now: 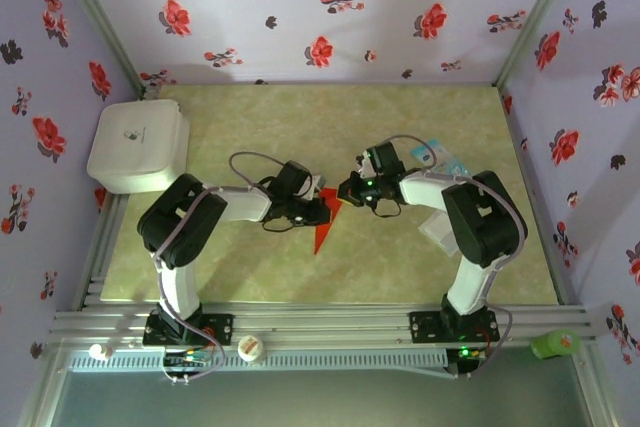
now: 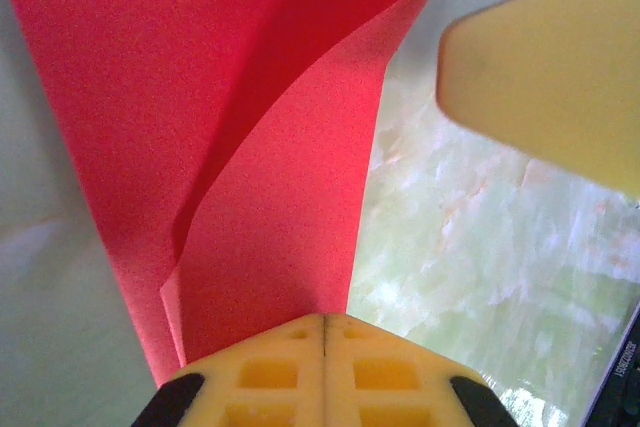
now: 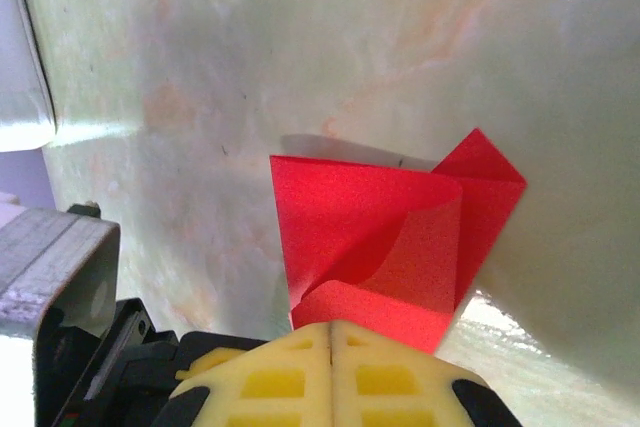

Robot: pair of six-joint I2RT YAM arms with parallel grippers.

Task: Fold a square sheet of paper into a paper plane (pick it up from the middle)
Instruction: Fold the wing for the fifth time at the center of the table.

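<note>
- Centrally, over the green marbled tabletop [image 1: 300, 127], both arms meet at the partly folded red paper sheet [image 1: 323, 230], whose point aims at the near edge.
- Left gripper [image 2: 325, 322]: jaws pressed together, clamping the sheet, which curls in layers beyond them.
- Right gripper [image 3: 331, 329]: jaws almost shut and still closing, at the sheet, near a folded corner.
- Light-blue-and-white packet [image 1: 447, 160]: beside the right arm.
</note>
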